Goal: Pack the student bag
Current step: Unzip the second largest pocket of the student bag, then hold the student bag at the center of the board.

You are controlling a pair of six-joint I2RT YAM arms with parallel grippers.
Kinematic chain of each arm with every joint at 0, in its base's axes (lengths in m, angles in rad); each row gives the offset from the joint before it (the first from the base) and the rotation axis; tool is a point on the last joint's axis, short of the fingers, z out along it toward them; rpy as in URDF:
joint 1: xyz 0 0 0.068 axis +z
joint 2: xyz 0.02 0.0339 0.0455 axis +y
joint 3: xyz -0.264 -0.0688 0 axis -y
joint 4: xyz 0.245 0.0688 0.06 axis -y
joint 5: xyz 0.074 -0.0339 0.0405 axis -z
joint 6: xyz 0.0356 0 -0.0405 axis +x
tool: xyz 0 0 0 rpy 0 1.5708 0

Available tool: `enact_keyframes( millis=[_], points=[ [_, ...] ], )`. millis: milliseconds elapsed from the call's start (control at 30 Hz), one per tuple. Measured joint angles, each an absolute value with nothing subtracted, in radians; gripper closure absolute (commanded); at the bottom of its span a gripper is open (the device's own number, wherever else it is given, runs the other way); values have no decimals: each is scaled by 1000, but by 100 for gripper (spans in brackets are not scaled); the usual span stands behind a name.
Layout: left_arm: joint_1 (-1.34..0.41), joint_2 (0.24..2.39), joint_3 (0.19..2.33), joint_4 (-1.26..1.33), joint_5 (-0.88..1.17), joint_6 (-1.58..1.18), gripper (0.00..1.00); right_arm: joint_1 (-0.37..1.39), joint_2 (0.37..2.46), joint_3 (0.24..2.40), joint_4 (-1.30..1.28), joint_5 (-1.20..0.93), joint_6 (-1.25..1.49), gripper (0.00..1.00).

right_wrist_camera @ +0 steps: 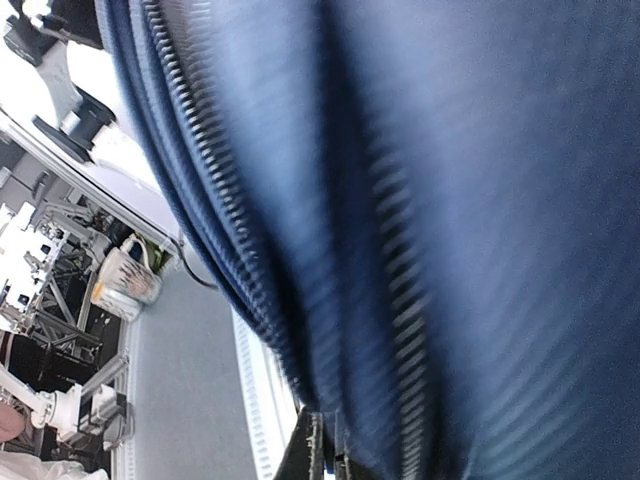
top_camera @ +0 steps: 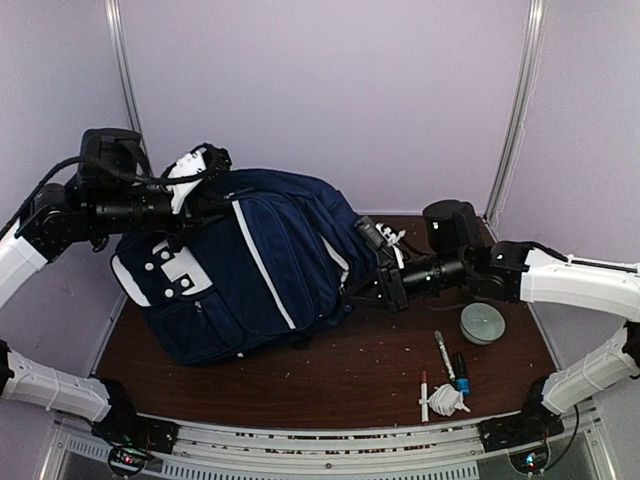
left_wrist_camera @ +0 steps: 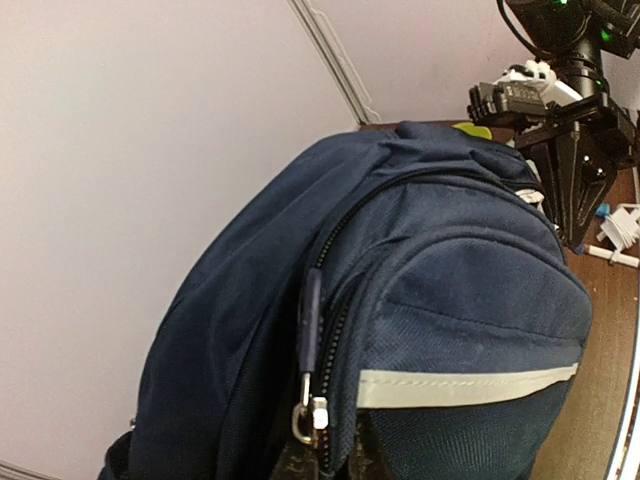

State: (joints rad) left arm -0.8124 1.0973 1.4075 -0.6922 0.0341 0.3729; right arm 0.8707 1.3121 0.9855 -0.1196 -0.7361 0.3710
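Pens (top_camera: 441, 353) lie unpacked beside the student bag (top_camera: 260, 270); your left gripper (top_camera: 198, 195) and right gripper (top_camera: 358, 292) touch it, jaw opening impossible to tell.

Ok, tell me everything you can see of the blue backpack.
The student bag is a large navy fabric backpack lying slumped on the brown table. It has a thin white stripe, white buckle patches on the flap, and a zipper pull with a metal ring. The left gripper meets its top, the right gripper its side; whether either grips is unclear.
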Motion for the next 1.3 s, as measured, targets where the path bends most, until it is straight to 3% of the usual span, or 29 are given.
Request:
enact_keyframes(
  millis=[233,400,467,500,600,700,933,1033,1300],
  points=[
    [-796,992,1428,-614,29,316,100,863,1298,1344,-352,-665,315,100],
    [-793,891,1286,-449,100,262,98,861,1304,1560,-506,-619,234,100],
    [-788,855,1193,-388,170,262,69,861,1314,1616,-572,-601,205,100],
    [-786,846,1156,-370,204,268,60,861,1319,1635,-604,-590,187,100],
    [-798,838,1040,-362,288,319,42,860,1338,1661,-678,-555,149,100],
    [-849,888,1003,-445,297,375,32,852,1363,1677,-715,-512,101,100],
    [-898,961,1107,-599,366,447,27,851,1373,1726,-760,-488,-2,100],
    [-923,1003,1223,-635,340,444,32,852,1373,1727,-765,-489,-25,100],
    [-997,1246,1606,-636,264,396,31,865,1379,1727,-762,-506,-38,100]
  ],
)
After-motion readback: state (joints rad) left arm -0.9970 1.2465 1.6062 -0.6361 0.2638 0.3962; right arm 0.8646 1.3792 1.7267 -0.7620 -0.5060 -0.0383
